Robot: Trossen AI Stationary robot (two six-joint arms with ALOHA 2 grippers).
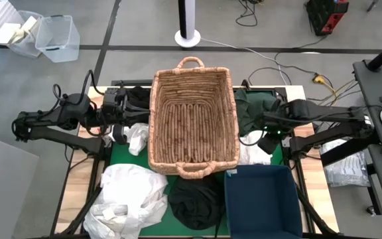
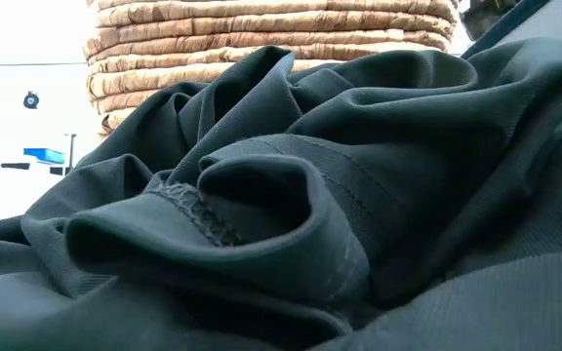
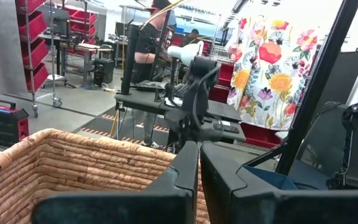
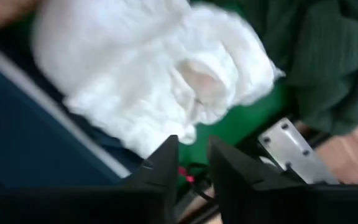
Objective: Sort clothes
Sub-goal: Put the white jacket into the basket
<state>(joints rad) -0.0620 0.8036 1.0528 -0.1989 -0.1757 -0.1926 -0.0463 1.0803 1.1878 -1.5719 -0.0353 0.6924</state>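
Right claw [image 4: 192, 163] hovers slightly parted above white garment [image 4: 148, 74], unseen low.

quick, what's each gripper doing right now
left gripper: shut, holding nothing, beside the tan wicker basket.
right gripper: open, empty, above a crumpled white garment.

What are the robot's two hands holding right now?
Nothing. The left end effector is shut and empty beside the wicker basket. The right end effector is slightly open, hovering over a white garment without gripping it.
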